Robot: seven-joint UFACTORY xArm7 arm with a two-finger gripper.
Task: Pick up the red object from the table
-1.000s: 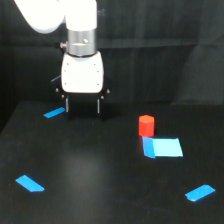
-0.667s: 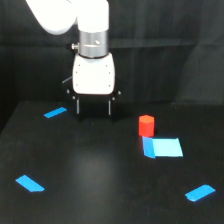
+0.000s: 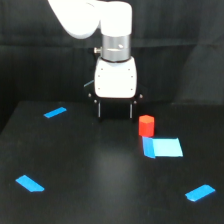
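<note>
Claw (image 3: 116,109) spread, both dark fingers pointing down, nothing between them; hangs just to the exterior view's left of red object (image 3: 146,125), not over it. Red object upright on black surface (image 3: 100,175), touching the near blue patch (image 3: 162,147) at its base. Likely mid-approach: needs a sideways shift toward the exterior view's right before descent. Open room all round block except the flat patch. Other blue strips (image 3: 55,112) well apart, no obstruction judged.
</note>
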